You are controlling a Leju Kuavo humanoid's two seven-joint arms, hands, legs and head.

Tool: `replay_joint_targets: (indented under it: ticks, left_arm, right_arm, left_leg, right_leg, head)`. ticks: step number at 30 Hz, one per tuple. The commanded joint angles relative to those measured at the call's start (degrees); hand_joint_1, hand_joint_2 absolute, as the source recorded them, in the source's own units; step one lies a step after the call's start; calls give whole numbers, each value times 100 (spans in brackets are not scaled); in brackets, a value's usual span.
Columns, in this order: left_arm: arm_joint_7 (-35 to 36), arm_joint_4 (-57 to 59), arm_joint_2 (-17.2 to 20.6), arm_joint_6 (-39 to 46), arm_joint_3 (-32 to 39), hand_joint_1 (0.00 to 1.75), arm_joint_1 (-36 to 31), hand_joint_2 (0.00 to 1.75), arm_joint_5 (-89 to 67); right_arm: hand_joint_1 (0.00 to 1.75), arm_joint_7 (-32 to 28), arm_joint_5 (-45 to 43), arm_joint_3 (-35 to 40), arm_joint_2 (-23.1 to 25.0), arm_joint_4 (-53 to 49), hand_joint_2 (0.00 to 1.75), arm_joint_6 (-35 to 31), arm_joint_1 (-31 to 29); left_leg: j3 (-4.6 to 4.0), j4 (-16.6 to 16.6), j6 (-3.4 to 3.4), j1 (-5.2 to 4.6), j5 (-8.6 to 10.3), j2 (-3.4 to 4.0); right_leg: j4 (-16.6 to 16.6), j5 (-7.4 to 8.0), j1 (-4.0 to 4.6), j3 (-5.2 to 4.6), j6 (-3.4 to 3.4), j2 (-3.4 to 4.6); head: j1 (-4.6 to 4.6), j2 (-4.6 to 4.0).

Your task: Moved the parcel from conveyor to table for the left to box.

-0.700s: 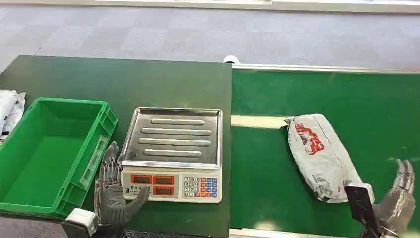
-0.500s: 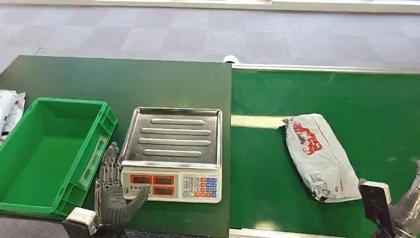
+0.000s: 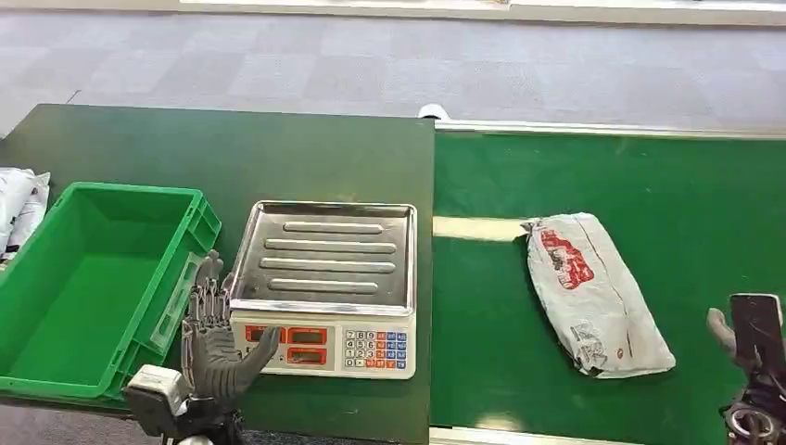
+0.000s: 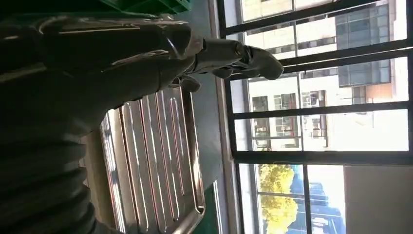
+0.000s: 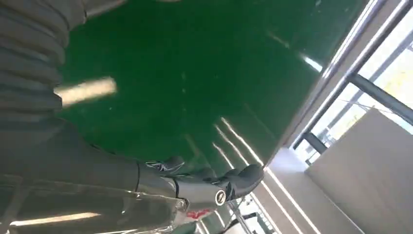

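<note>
The parcel (image 3: pixel 593 289), a white-grey plastic mailer with red print, lies slantwise on the green conveyor belt (image 3: pixel 602 167). My right hand (image 3: pixel 721 330) is low at the belt's near right corner, to the right of the parcel and apart from it. In the right wrist view its fingers (image 5: pixel 204 181) are stretched out and hold nothing, with only the shiny green belt beside them. My left hand (image 3: pixel 213 329) hovers open, fingers spread, between the green crate (image 3: pixel 130 192) and the scale's front, and its fingers (image 4: pixel 229 53) are extended over the table.
An electronic scale (image 3: pixel 324 348) with a steel tray (image 3: pixel 320 255) stands on the dark green table (image 3: pixel 232 148) between crate and belt. White bags (image 3: pixel 17 206) lie at the table's left edge. A metal rail (image 3: pixel 602 130) borders the belt's far side.
My right hand has pulled back to the right and lower, away from the parcel's near end. The parcel has shifted slightly left on the belt. The left hand has barely moved.
</note>
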Motion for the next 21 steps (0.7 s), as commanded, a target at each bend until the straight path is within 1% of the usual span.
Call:
replay_joint_targets:
  ticks: [1,5,7,10,11,12,13,14,15,20,21]
  left_arm:
    - [-57,586,216,-54,-195,0,-321,175,114]
    - [-63,556,217,-61,-206,0,-313,175,130]
    - [-84,448,204,-56,-234,0,-312,175,151]
    - [-28,271,150,-26,-289,0,-295,175,17]
    - [-1,220,141,-20,-289,0,-278,175,-15]
    - [5,188,136,-15,-288,0,-267,175,-27]
    - [28,135,131,-6,-275,0,-242,175,-49]
    - [45,122,123,-7,-266,0,-236,175,-64]
    - [69,94,126,-16,-259,0,-230,175,-82]
    - [103,223,150,-43,-280,0,-288,175,-88]
    - [98,270,146,-49,-288,0,-321,175,-78]
  right_arm:
    - [0,-65,255,493,-297,2738,175,833,-1387]
    - [0,-89,275,536,-331,2936,175,815,-1491]
    - [0,-28,552,948,-378,3439,175,1107,-1808]
    - [0,-41,719,1266,-180,3788,175,1268,-2027]
    - [0,-35,750,1325,-104,3833,175,1259,-2057]
    - [0,-11,755,1352,-2,3873,175,1263,-2092]
    - [0,-3,753,1376,60,3925,175,1284,-2138]
    - [0,1,769,1414,93,3961,175,1290,-2164]
    - [0,22,815,1490,145,4012,175,1327,-2197]
    - [0,13,879,1667,261,4119,175,1477,-2180]
    - [0,35,859,1671,273,4154,175,1534,-2162]
  left_leg:
    - [17,-11,6,4,-2,36]
    - [6,-15,11,0,8,23]
    - [3,-7,8,-1,4,10]
    - [1,-9,12,1,2,34]
    - [2,-3,5,2,-1,28]
    - [4,-6,6,3,0,36]
    - [1,-6,5,3,2,29]
    - [0,-3,3,1,1,19]
    - [-2,-6,6,3,2,28]
    - [3,-9,9,3,2,28]
    - [1,-7,7,1,2,17]
  right_leg:
    - [-13,11,7,6,-12,33]
    - [-14,15,5,1,-16,16]
    - [-7,6,3,1,-10,5]
    - [-11,13,7,-3,-17,26]
    - [-2,6,5,-3,-9,24]
    - [-5,10,8,-3,-14,30]
    - [-4,9,7,-5,-13,23]
    - [0,4,4,-3,-9,14]
    - [-3,9,7,-8,-16,22]
    - [-8,9,9,-2,-17,21]
    - [-3,5,5,-1,-11,13]
  head:
    - [-2,0]
    - [-2,0]
    - [0,0]
    - [0,0]
    - [0,0]
    - [0,0]
    - [0,0]
    - [2,0]
    - [0,0]
    - [-2,0]
    - [2,0]
